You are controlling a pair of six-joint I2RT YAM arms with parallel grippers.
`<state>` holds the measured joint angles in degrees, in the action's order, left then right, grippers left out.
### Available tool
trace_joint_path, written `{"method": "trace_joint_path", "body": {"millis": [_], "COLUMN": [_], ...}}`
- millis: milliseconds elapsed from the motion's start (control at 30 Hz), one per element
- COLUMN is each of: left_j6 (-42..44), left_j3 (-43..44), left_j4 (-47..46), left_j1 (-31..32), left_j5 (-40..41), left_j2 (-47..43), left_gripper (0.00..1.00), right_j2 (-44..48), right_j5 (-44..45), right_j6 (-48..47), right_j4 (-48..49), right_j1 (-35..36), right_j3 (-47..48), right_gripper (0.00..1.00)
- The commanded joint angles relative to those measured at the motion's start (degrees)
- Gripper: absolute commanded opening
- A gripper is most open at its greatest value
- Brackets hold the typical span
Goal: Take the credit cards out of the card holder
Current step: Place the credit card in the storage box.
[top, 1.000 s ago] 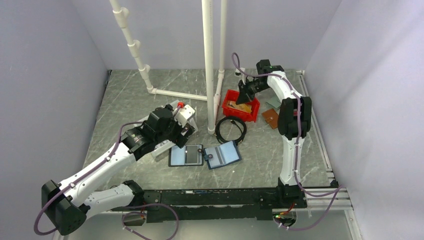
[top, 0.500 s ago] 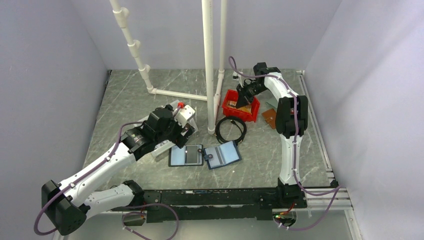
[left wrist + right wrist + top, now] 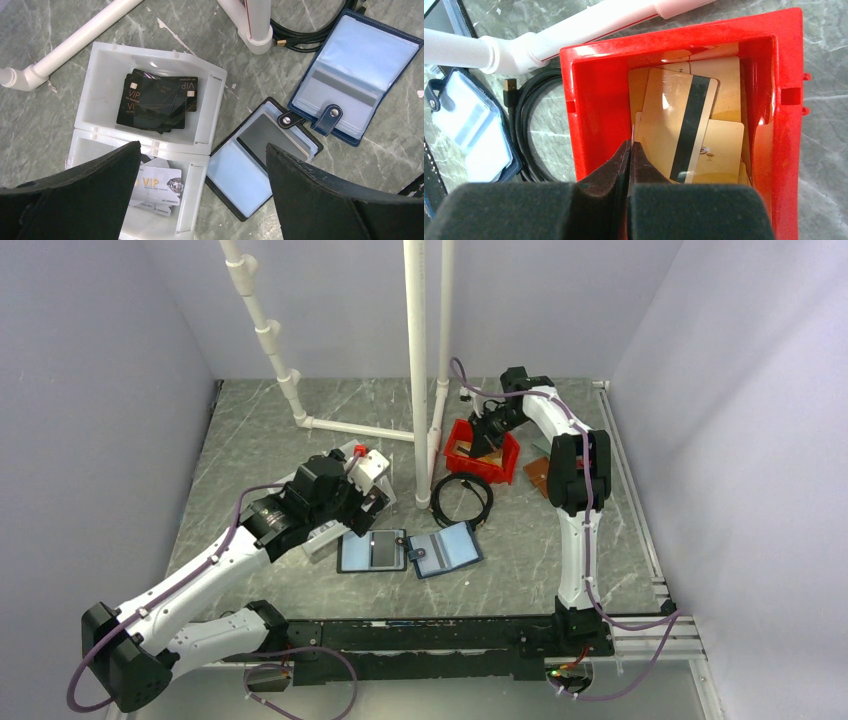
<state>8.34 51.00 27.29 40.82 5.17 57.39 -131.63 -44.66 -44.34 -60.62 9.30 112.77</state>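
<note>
RIGHT: right fingers (image 3: 630,150) pressed together against gold-orange, black-striped credit card (image 3: 679,130) in red plastic bin (image 3: 594,100), grip unconfirmed | LEFT: left fingers (image 3: 310,190) spread, empty | HOLDER: navy-blue folding card holder (image 3: 360,55) lies open on worktop (image 3: 260,430) | RISK: left fingers may select adjacent black-edged card holder instead.

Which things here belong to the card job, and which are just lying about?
Job:
- gold credit cards, in the red bin
- navy card holder, lying open
- black-edged card holder

Lying about:
- white tray of black VIP cards
- black cable
- brown wallet
- white pipes
</note>
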Motion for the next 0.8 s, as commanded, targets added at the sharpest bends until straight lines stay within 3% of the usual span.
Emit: {"method": "trace_joint_path", "body": {"millis": [0, 200, 300, 500, 767], "left_j6": [0.7, 0.8, 0.7, 0.6, 0.6], "left_j3": [-0.1, -0.2, -0.2, -0.2, -0.2], "left_j4": [-1.1, -1.3, -1.2, -1.2, -1.2], "left_j1": [-0.2, -0.2, -0.2, -0.2, -0.3], "left_j5": [-1.6, -1.4, -1.4, -1.6, -1.4], "left_j2": [-1.2, -1.1, -1.1, -1.2, -1.4], "left_gripper": [0.99, 0.99, 1.0, 0.99, 1.0], "right_j2": [0.1, 2.0, 4.8, 12.4, 22.9], "right_j5": [1.9, 10.6, 15.3, 20.0, 16.0], "right_j6": [2.1, 8.4, 11.2, 13.1, 14.0], "right_j4": [1.6, 7.6, 11.1, 18.0, 22.1], "right_j1": [0.2, 0.8, 0.8, 0.8, 0.7], "right_j3": [1.6, 1.5, 0.7, -5.2, -15.4], "right_gripper": [0.03, 0.4, 0.52, 0.63, 0.67]}}
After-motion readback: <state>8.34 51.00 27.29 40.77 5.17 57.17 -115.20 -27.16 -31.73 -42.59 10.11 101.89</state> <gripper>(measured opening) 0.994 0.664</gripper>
